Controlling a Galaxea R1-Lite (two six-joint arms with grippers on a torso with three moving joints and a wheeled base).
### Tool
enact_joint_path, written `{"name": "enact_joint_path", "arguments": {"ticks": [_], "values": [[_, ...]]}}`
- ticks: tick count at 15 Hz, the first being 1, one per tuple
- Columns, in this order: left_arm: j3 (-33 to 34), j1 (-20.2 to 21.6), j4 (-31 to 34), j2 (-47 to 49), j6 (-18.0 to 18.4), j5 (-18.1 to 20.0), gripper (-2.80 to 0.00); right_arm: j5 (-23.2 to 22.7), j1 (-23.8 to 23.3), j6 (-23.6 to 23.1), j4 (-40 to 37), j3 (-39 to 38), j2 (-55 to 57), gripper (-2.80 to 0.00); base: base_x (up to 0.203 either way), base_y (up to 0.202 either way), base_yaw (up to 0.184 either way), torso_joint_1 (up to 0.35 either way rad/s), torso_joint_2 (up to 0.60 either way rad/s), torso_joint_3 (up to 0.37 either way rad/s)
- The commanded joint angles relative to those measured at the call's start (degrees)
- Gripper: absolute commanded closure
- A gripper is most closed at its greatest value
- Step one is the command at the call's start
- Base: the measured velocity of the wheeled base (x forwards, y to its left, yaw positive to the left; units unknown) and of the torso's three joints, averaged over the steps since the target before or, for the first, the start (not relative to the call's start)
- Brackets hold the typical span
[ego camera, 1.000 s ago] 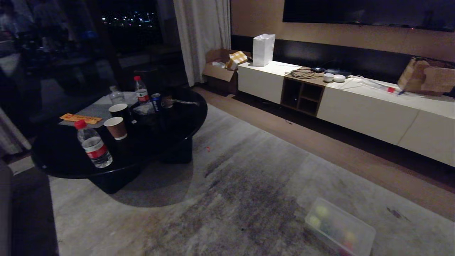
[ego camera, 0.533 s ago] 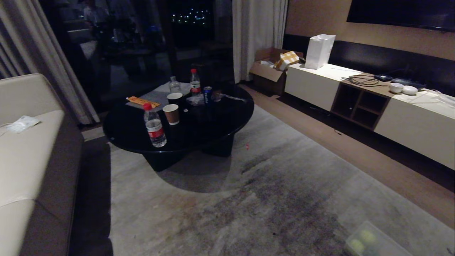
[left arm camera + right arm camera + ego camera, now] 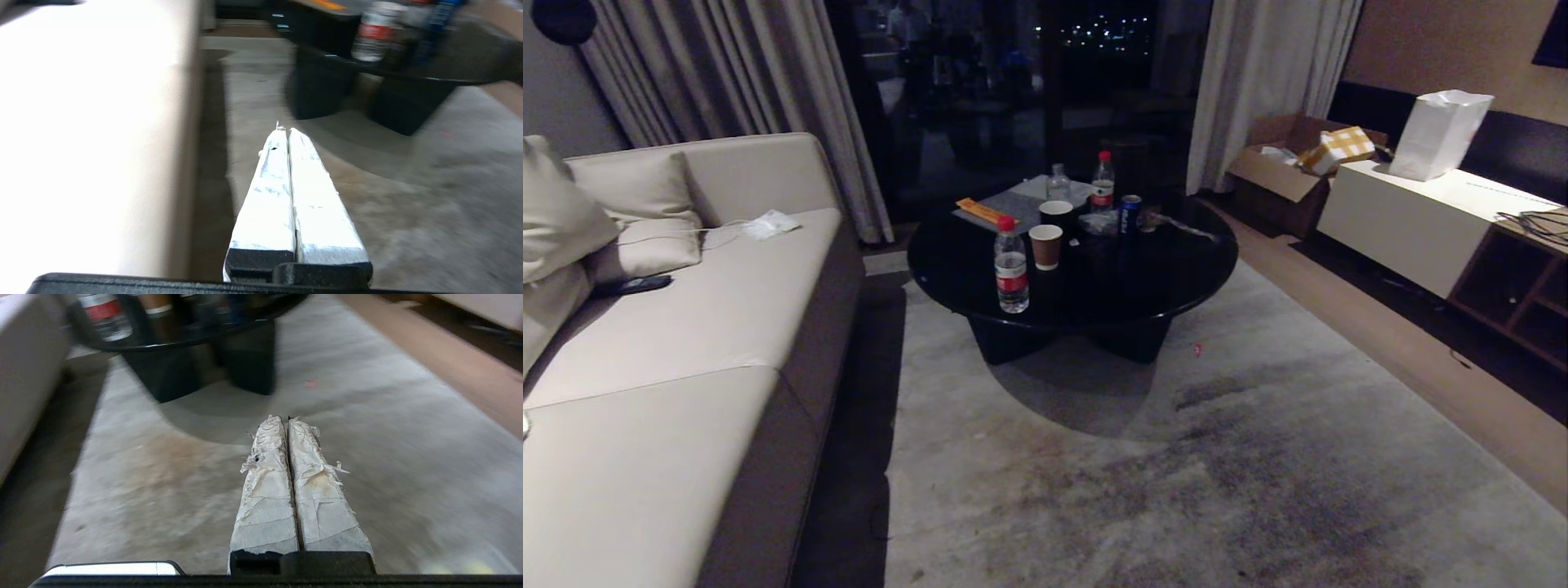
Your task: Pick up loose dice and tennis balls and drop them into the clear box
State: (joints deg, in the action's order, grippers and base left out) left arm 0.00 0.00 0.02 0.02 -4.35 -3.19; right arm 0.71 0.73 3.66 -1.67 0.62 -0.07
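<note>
Left gripper [image 3: 288, 130] and right gripper [image 3: 286, 418] held high over rug [image 3: 1176, 490], fingers pressed together, carrying nothing. Dice, tennis balls, clear box not showing in any view; robot likely searching near sofa [image 3: 686, 327].

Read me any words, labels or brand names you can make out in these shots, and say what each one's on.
None can be read.
Front water bottle: red-and-white label, text too small.
Rear bottle: red label, unreadable.
Blue can: print blurred.
Orange packet: markings unreadable.
</note>
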Motion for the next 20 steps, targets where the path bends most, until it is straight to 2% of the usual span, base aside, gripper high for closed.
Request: {"name": "enact_joint_path", "arguments": {"ticks": [1,8,12,17,20], "values": [[0.1,0.0,0.0,0.1,0.0,-0.1,0.00,0.0,0.0,0.0,0.0,0.0,0.1,0.00,-0.001,-0.009,0.165,-0.004,0.00,-0.003],[0.1,0.0,0.0,0.1,0.0,-0.1,0.00,0.0,0.0,0.0,0.0,0.0,0.1,0.00,0.000,-0.006,0.145,0.002,0.00,0.004],[0.1,0.1,0.0,0.1,-0.2,-0.1,0.00,0.0,0.0,0.0,0.0,0.0,0.1,0.00,-0.021,0.001,0.002,-0.001,0.00,-0.002],[0.1,0.0,-0.1,0.1,0.1,0.0,0.00,0.0,0.0,0.0,0.0,0.0,0.1,0.00,-0.163,0.000,-0.001,0.002,0.00,0.004],[0.1,0.0,-0.1,0.1,-0.1,-0.1,0.00,0.0,0.0,0.0,0.0,0.0,0.1,0.00,0.000,0.000,0.000,0.000,0.00,0.000]]}}
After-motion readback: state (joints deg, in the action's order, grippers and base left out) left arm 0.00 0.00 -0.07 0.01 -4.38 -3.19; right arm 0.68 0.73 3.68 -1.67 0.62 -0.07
